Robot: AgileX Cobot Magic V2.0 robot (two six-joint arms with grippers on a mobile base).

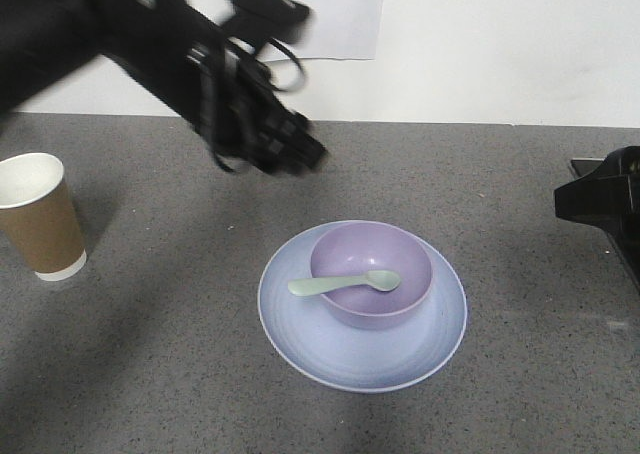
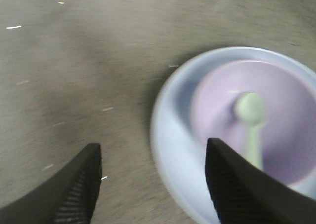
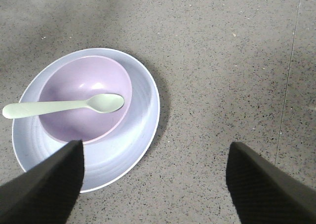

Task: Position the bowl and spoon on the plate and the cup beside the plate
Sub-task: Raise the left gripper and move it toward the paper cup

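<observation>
One plate (image 1: pixel 300 324) sits mid-bench (image 1: pixel 520 374) carrying one bowl (image 1: pixel 400 309), with one spoon (image 1: pixel 345 284) lying across the bowl, its handle jutting over the rim; one cup (image 1: pixel 40 219) stands upright well apart at the bench's left edge. The left gripper (image 2: pixel 153 184) hovers above the bench behind the plate, fingers (image 2: pixel 74 194) spread wide and empty. The right gripper (image 3: pixel 155 184) hangs beside the plate, also wide and empty.

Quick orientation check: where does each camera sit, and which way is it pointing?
Exterior front: above the table, facing the wall; cup far left, left arm's tool raised, right arm at the edge.
Left wrist: looks down between open fingers at the plate.
Right wrist: looks down between open fingers at the bowl.
All three views show the spoon.
</observation>
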